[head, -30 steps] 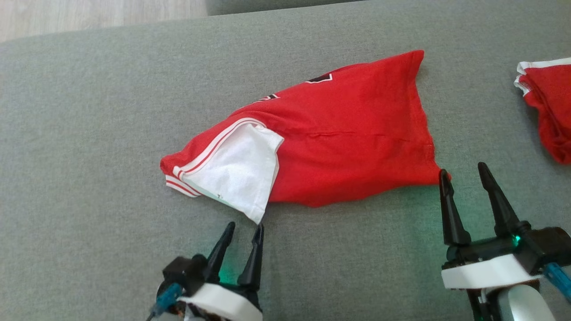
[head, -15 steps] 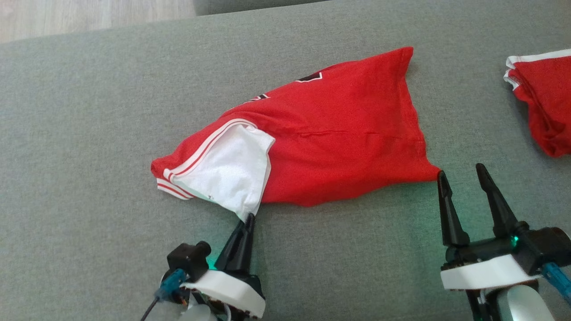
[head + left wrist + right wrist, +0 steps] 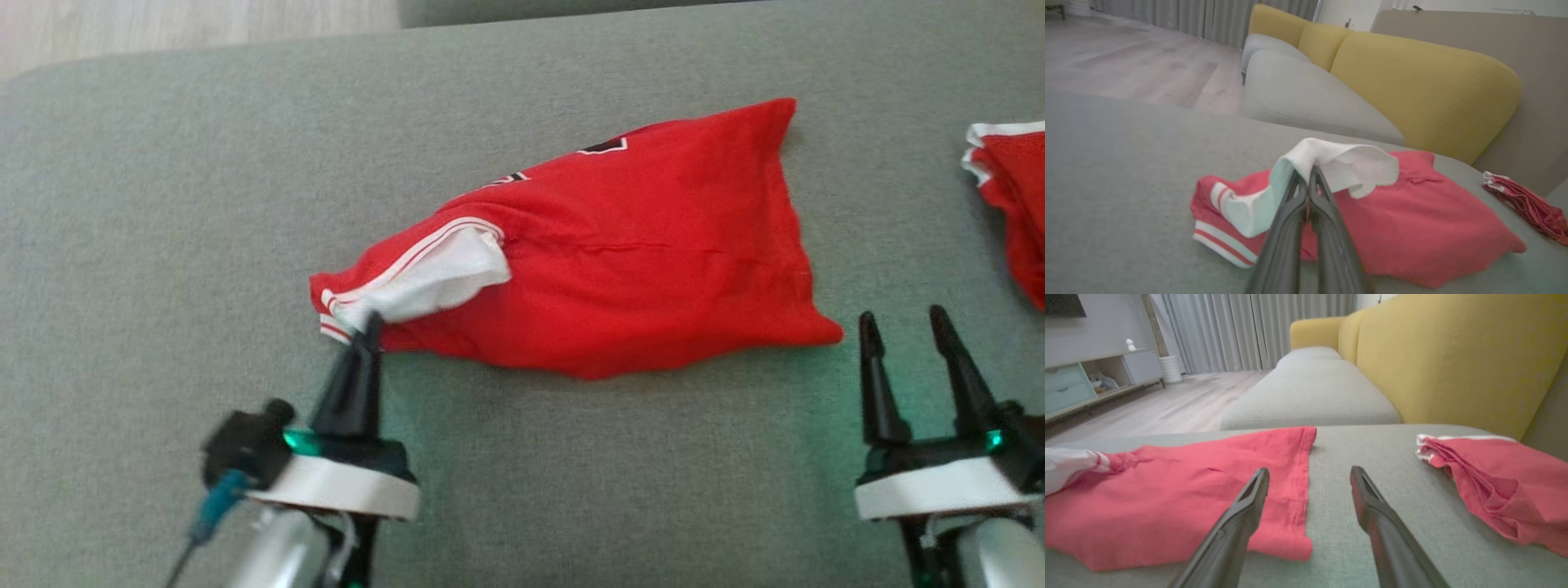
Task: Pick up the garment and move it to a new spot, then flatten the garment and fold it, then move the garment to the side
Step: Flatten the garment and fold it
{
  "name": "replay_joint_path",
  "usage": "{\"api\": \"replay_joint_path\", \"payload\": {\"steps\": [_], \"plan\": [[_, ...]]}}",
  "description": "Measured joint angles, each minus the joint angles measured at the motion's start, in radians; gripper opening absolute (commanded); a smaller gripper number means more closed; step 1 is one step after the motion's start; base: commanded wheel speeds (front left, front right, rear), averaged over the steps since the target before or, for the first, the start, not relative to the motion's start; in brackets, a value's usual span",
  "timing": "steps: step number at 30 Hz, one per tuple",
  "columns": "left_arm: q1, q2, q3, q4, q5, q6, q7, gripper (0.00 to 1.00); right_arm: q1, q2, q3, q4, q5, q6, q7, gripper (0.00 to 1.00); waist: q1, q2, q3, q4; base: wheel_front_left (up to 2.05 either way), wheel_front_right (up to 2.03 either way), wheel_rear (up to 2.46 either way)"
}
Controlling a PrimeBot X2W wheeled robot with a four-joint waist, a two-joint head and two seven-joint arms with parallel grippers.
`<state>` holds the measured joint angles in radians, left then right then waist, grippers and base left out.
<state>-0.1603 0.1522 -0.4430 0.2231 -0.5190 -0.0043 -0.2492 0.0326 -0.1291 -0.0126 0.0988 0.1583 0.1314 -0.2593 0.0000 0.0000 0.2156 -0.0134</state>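
Seat: grey sofa cushion [image 3: 147, 245], bearing every item noted below.
Left gripper [image 3: 371, 325]: near left; jaws clenched on the white flap, pinching it at its edge.
White flap [image 3: 437, 278]: pale inner face at the garment's left end, turned outward. The pinch draws it up off the red cloth, and the left wrist view shows it tented over the fingertips.
Garment [image 3: 645, 253]: red, with white-striped trim at the left end. It lies mid-seat, rumpled and partly doubled, with its right hem flat on the cushion.
Purpose of hold: judged a corner grip for lifting or spreading. An edge pinch of this kind commands one layer only.
Right gripper [image 3: 902, 317]: near right, released, jaws wide, touching no cloth. Its tips stand just beside the garment's near right corner, judged placed to take that corner.
Second red garment [image 3: 1008, 204]: far right, bunched, well apart from the work.
Stage: judged early; flattening not yet done.
Risk: flap may slip from so narrow a pinch.
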Motion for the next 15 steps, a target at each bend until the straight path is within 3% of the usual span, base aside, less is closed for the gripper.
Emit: {"api": "replay_joint_path", "payload": {"steps": [6,15], "plan": [[-0.004,0.056,0.051,-0.122,0.019,0.03,0.001,0.0,-0.119,-0.085,-0.003,0.216,0.072,0.0,0.002,1.0,0.0001,0.0,0.032,0.021,0.0,0.0,0.0],[-0.026,0.072,0.057,-0.18,0.026,0.049,0.019,0.0,-0.323,-0.234,0.223,0.388,0.28,0.0,0.15,1.0,0.0001,0.0,0.073,0.034,0.0,0.0,0.0]]}}
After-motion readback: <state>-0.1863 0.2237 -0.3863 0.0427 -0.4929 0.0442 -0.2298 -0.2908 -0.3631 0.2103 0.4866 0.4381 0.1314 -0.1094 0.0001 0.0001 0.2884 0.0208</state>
